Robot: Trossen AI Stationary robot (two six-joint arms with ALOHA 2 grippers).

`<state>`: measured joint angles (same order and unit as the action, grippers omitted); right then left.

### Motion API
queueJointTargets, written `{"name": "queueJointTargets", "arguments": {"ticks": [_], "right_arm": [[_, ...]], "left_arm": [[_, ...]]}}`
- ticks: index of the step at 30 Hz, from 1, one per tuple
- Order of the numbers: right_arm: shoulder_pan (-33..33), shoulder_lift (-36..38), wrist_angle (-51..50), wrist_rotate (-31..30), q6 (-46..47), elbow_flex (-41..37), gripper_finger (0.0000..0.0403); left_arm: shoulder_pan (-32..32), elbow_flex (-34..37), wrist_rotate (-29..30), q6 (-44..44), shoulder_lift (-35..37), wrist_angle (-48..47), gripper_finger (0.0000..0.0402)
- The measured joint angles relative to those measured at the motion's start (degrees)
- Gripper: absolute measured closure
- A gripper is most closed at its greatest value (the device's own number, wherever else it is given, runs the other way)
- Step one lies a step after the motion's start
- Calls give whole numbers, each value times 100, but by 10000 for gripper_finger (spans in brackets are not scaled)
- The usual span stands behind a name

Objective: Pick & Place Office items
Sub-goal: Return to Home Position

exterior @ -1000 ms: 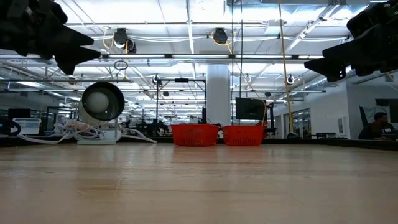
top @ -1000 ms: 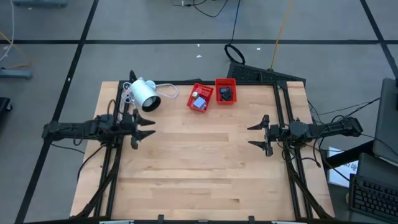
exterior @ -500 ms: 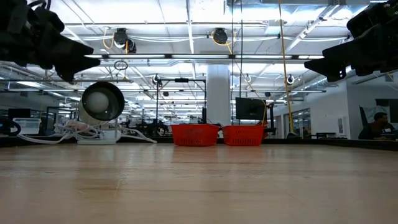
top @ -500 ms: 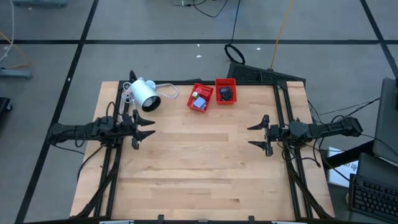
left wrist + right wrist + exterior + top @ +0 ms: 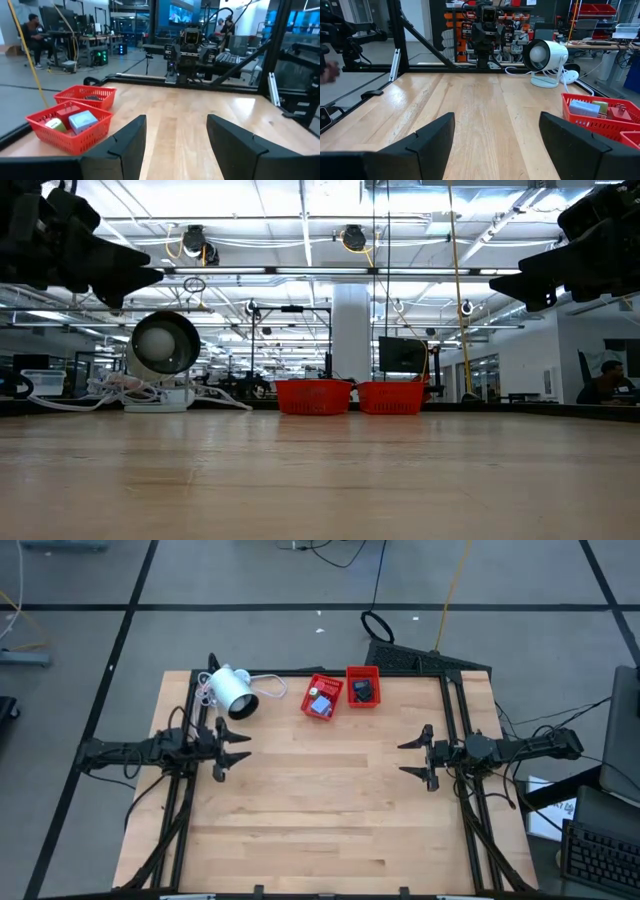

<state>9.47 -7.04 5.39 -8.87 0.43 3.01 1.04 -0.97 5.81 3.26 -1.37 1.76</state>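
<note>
Two red trays stand side by side at the table's far middle. The left tray (image 5: 309,695) holds pale blue, green and red office pieces (image 5: 320,703). The right tray (image 5: 350,686) holds black pieces (image 5: 363,690). In the left wrist view, a pale blue block (image 5: 82,120) and a green piece (image 5: 56,125) lie in the nearer tray (image 5: 65,140). My left gripper (image 5: 243,746) hangs open and empty above the table's left side. My right gripper (image 5: 405,758) hangs open and empty above the right side. The two grippers face each other.
A white cylindrical lamp-like device (image 5: 232,690) with a coiled white cable lies at the far left, close to my left gripper. Black frame rails run along the table's left, right and far edges. Bare wood lies between the grippers and toward the near edge.
My left gripper has sunk a little toward the table and stays open. The trays and their pieces have stayed where they were.
</note>
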Motion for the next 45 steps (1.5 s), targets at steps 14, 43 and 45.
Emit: {"name": "queueJointTargets", "arguments": {"ticks": [14,43,45], "right_arm": [[0,2,0,0,-1,0,124],[0,2,0,-1,-1,0,124],[0,0,0,0,0,0,124]], "left_arm": [[0,0,6,-452,0,-9,192],[0,2,13,-449,0,-13,192],[0,2,13,-449,0,-13,192]]}}
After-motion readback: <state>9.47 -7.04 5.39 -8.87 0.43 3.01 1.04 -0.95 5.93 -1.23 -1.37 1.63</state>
